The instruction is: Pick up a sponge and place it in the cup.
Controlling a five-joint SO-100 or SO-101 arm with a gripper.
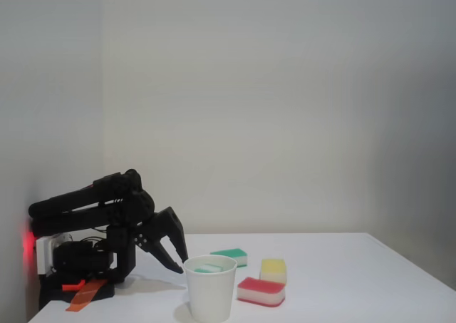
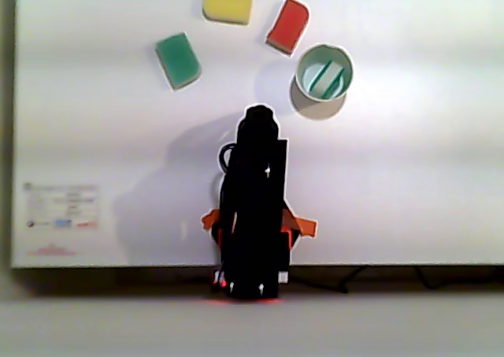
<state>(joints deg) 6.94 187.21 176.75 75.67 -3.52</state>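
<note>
1. Just beyond the claw, the cup is standing upright on the counter, with a green sponge already lying inside it; from above that sponge is showing as green strips standing on edge within the rim.
2. Farther from the claw, off to its left in the view from above, a second green sponge is lying flat on the counter, well apart from the cup, its long axis running roughly away from the arm with a slight tilt.
3. The claw is hanging low beside the cup, tips pointing down, holding nothing; its fingers are looking slightly parted in the fixed view, though I cannot tell the gap surely.
4. Judging by this, the placing is looking done, with the arm folded near its base.
</note>
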